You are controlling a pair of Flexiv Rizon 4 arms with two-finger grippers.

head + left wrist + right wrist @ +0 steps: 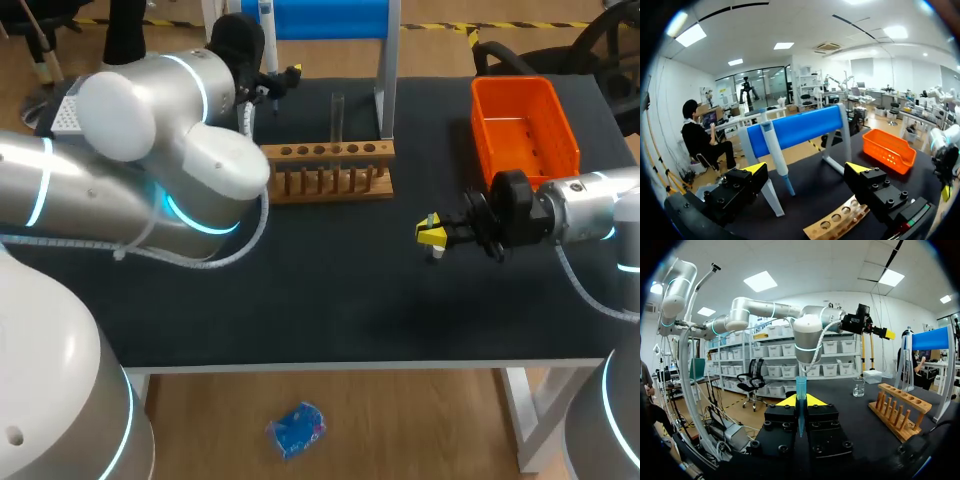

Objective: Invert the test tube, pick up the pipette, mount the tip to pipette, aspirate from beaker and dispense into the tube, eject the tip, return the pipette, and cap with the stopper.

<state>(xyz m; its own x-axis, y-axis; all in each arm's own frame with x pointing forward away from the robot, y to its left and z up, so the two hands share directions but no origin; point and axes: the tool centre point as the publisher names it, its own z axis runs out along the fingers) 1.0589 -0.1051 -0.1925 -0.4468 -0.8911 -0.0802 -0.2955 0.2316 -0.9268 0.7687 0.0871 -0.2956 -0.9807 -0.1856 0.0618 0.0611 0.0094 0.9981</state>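
A clear test tube (338, 116) stands upright in the wooden rack (330, 168). The white and blue pipette (775, 149) hangs from the blue stand (796, 128), just ahead of my open left gripper (806, 170) and between the lines of its fingers, untouched. My left gripper (278, 82) sits at the table's back left. Over mid-table, my right gripper (432, 233) is shut on a teal pipette tip (801, 401), which stands upright between its jaws (800, 401). A glass beaker (858, 387) sits on the table beyond it.
An orange basket (522, 125) is at the back right of the black table. The wooden rack (899, 407) lies just in front of the stand's white legs (386, 70). My large left arm (150, 170) covers the table's left part.
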